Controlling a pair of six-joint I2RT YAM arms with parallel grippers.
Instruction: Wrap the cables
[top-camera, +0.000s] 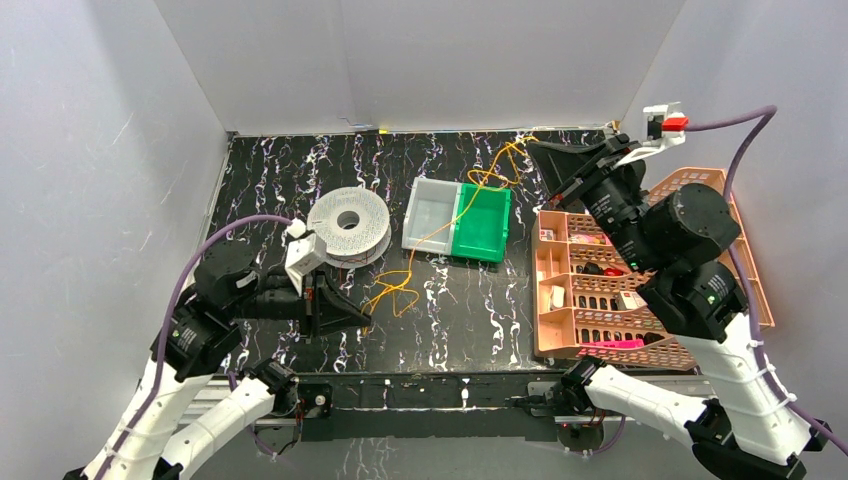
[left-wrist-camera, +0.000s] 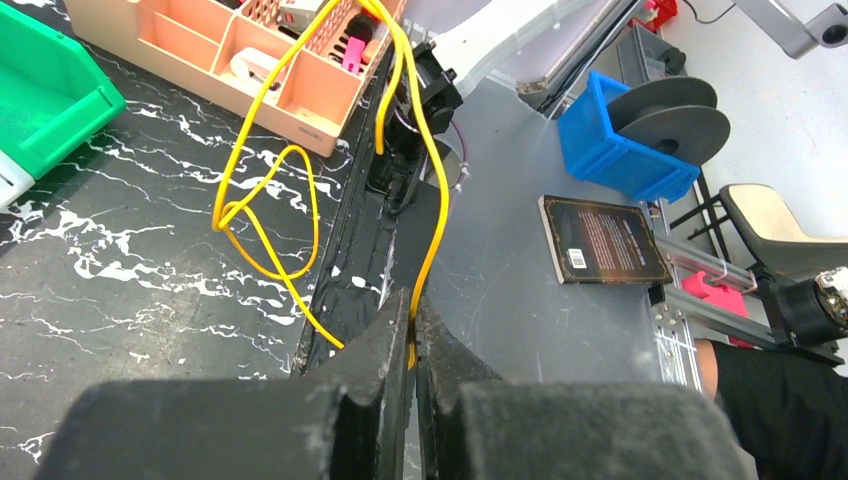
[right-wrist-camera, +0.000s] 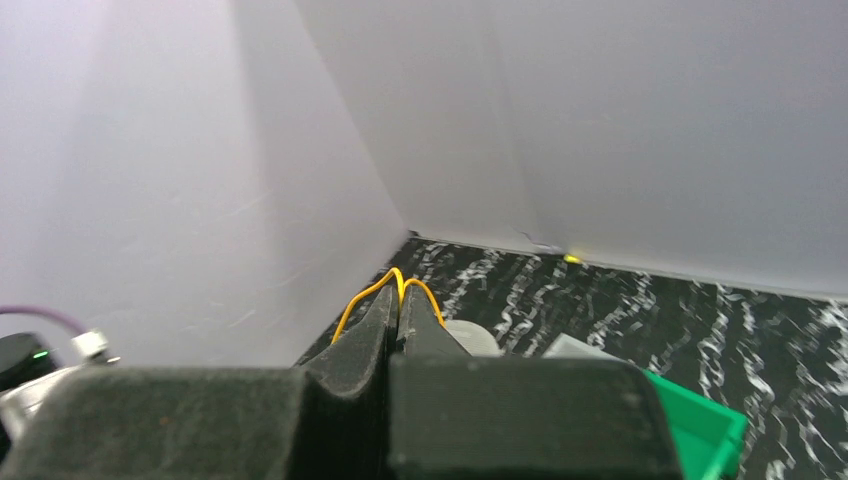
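Observation:
A thin yellow-orange cable (top-camera: 411, 268) runs from the far right of the black marbled table, across two bins, to loose loops in front of the white spool (top-camera: 348, 224). My left gripper (top-camera: 365, 318) is shut on one end of it near the loops; the left wrist view shows the cable (left-wrist-camera: 428, 262) pinched at the fingertips (left-wrist-camera: 412, 310). My right gripper (top-camera: 530, 148) is raised at the far right and shut on the cable's other part, which arches over its tips (right-wrist-camera: 401, 298) in the right wrist view (right-wrist-camera: 365, 293). I cannot make out a red wire.
A clear bin (top-camera: 432, 213) and a green bin (top-camera: 482, 222) sit mid-table under the cable. A pink basket (top-camera: 640, 270) of small parts stands at the right, under my right arm. White walls close three sides. The table's front rail (top-camera: 420, 392) lies nearer me than the loops.

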